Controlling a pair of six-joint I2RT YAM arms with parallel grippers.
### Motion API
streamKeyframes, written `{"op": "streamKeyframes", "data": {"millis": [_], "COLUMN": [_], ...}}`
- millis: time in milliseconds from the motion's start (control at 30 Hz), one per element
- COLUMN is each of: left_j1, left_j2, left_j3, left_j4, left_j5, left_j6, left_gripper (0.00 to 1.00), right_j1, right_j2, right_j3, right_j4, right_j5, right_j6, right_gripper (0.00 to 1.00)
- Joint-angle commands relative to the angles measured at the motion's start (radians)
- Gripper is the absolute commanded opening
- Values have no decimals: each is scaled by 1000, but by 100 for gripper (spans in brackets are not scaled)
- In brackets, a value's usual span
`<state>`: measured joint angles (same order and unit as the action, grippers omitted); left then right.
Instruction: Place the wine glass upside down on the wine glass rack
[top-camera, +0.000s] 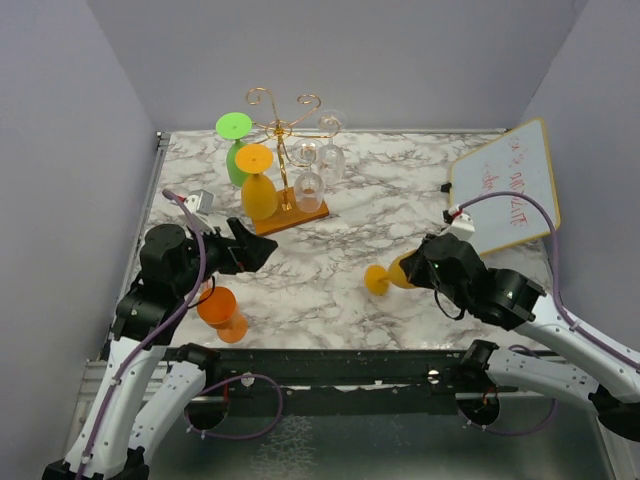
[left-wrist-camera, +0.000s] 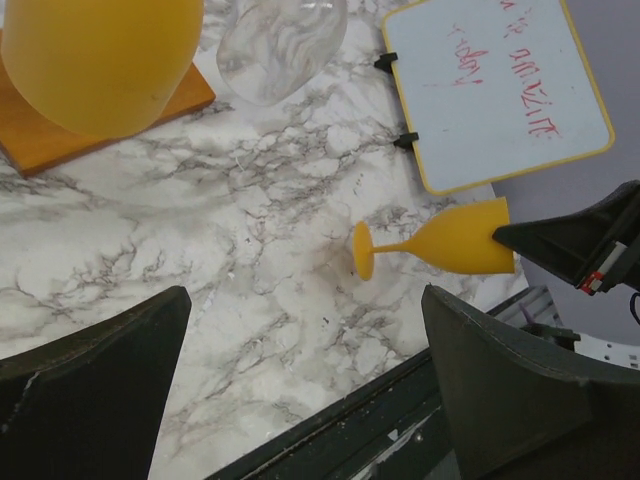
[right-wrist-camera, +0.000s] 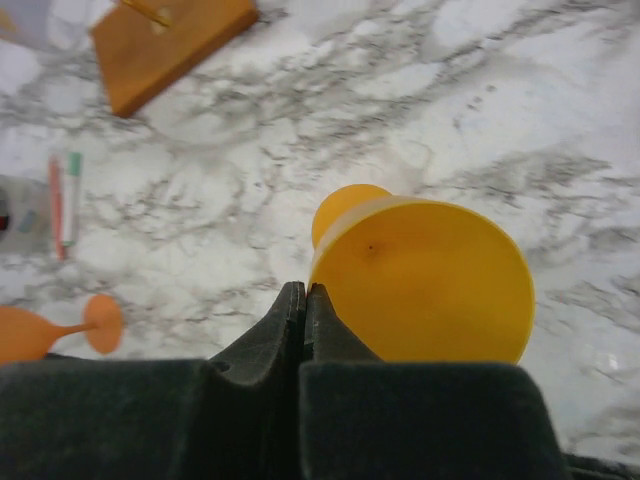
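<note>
Right end effector (right-wrist-camera: 303, 300) fills the foreground of its wrist view, its two fingers pressed together at the left rim of the yellow wine glass (right-wrist-camera: 420, 280), apparently nipping the wall of the bowl; the glass is held on its side above the marble desk (top-camera: 400, 190), mouth toward that end effector and foot pointing back toward the wine glass rack (top-camera: 285, 125); seen from above, the glass is well to the right of the rack and nearer the arms, apart from it.

The rack stands at the far left of the desk on its orange-brown wooden base (top-camera: 300, 215); a green glass (top-camera: 234, 140) sits upside down at the rack's left side, another yellow glass (top-camera: 258, 190) upside down just in front of it, and two clear glasses (top-camera: 318, 170) on the rack's right side.

Left end effector (top-camera: 255, 250) hovers just in front of the rack's base, fingers spread wide with nothing between them; an orange glass (top-camera: 222, 310) stands upright nearer the arms than the rack, below the left arm; a whiteboard (top-camera: 505, 185) with red writing lies far to the rack's right.
</note>
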<state>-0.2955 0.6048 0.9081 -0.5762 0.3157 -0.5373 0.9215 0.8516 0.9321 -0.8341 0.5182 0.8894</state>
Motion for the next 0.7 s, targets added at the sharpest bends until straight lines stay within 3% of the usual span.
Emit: {"op": "streamKeyframes", "data": {"millis": [0,167,267,433,667], "left_j1": [4,5,4,4,4], "left_j2": [23,37,17,-13,-4], "left_j3": [-81,-191,-254,-376,-429], "left_j4": [26,61,89,215,306], "left_j5": [78,50,19,22,-35], "left_j6": [-115,-313,-504,-784,-1024], "left_gripper": [99,99,99,98,96], "right_j1": [3,3,5,57,188], "right_j2": [-49,-26,38,142,271], "right_j3": [-100,-204,-227,-236,-183], "right_j4": [423,760,919,1121,1265], "right_j5": [-126,-244,-289,-276,-220], "right_j6": [-41,-138,-217,-388,-618], "right_gripper": [1,1,1,1,1]}}
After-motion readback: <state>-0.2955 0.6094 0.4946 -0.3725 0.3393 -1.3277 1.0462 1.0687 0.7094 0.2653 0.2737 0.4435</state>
